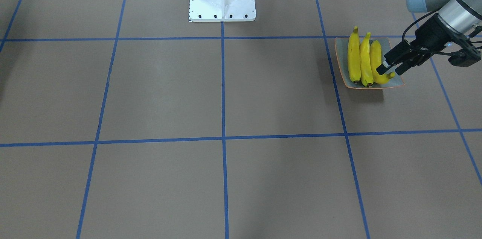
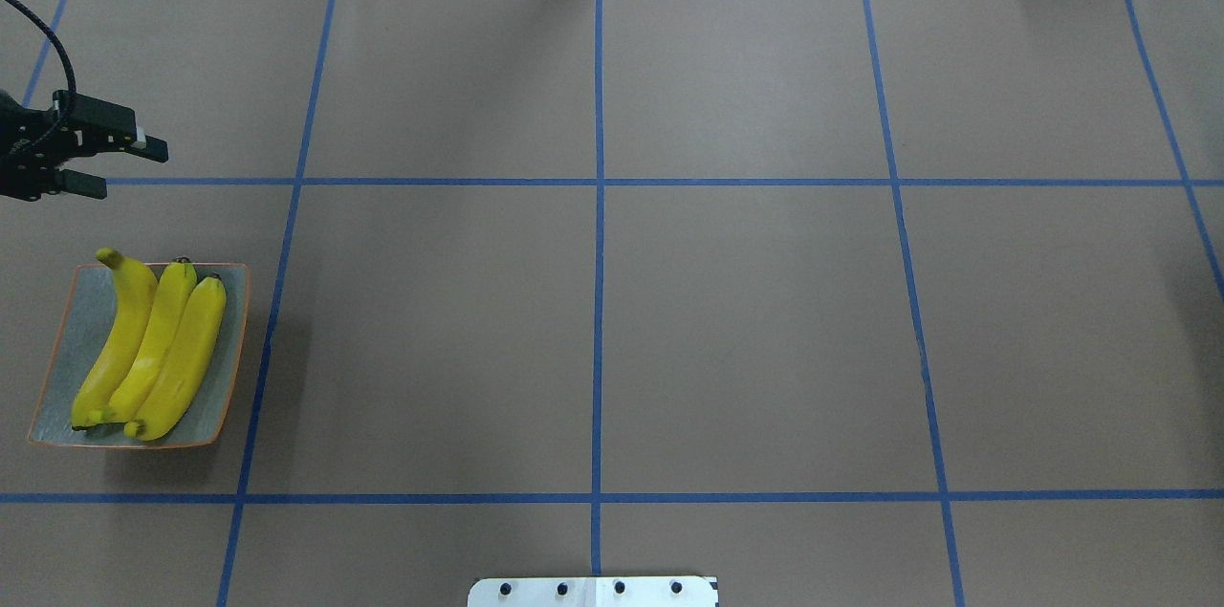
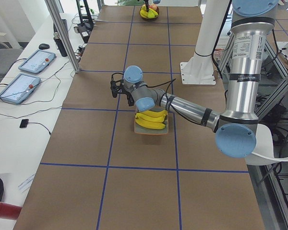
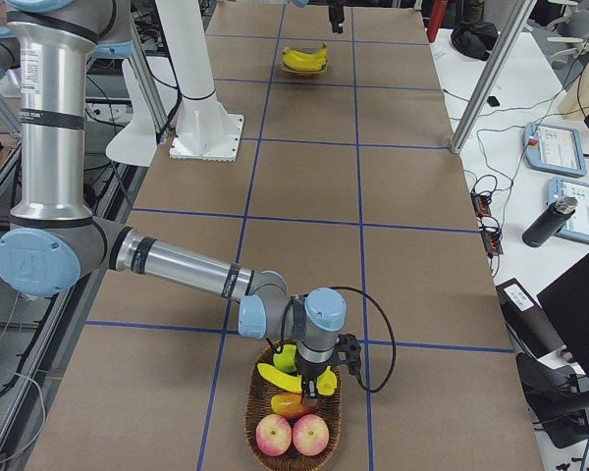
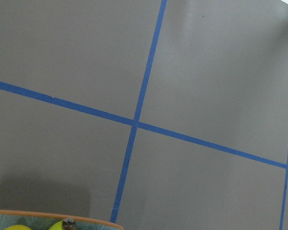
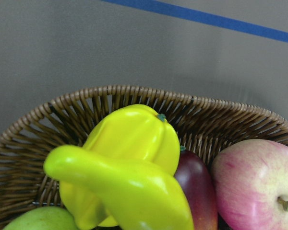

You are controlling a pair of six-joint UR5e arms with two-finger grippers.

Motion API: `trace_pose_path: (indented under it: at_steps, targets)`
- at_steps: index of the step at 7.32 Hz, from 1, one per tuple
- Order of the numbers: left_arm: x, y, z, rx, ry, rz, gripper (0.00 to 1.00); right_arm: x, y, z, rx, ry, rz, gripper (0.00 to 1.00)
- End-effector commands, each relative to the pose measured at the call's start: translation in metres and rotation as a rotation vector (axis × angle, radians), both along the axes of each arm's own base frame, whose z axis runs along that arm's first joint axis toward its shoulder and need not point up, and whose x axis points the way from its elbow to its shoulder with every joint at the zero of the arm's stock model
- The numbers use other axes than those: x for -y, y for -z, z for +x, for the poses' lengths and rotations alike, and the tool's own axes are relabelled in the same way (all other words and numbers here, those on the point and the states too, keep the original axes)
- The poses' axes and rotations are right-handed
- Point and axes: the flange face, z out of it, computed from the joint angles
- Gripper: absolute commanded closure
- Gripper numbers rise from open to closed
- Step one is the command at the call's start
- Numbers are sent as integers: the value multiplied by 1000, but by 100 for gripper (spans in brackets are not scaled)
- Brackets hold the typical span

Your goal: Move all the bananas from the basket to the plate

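Now, nearest to my right wrist camera lies the last banana (image 6: 129, 191), inside the wicker basket (image 6: 134, 96). It rests across a lumpy yellow fruit (image 6: 134, 134), with a dark red fruit (image 6: 199, 191) and a reddish apple (image 6: 259, 182) just beside it. I judge it to be light, quite stiff and a little slippery, because the skin is glossy and smooth. As it sits on a rounded fruit, it may roll when touched. I would take it at the middle of its body, with the jaws across the width, and not at the thin stem or the tip. A moderate squeeze should be enough.

The right gripper (image 4: 311, 390) hangs directly over the basket, and its fingers are apart.

At the far end of the table, three bananas (image 2: 153, 349) lie side by side on the plate (image 2: 84, 311). The left gripper (image 2: 134, 169) hovers near that plate, released, with nothing between its fingers.
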Motion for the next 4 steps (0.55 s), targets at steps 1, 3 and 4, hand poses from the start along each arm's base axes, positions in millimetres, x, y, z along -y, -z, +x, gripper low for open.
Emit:
trace_pose_path:
  at_steps: [1, 3, 4]
  targets:
    - [0, 2, 0, -2, 0, 4, 0, 8, 8, -1, 7, -1, 15, 100]
    - [-1, 2, -1, -2, 0, 4, 0, 15, 22, -2, 21, -6, 42, 100]
    - [-1, 2, 0, -3, -1, 3, 0, 19, 39, 3, 61, -24, 65, 100]
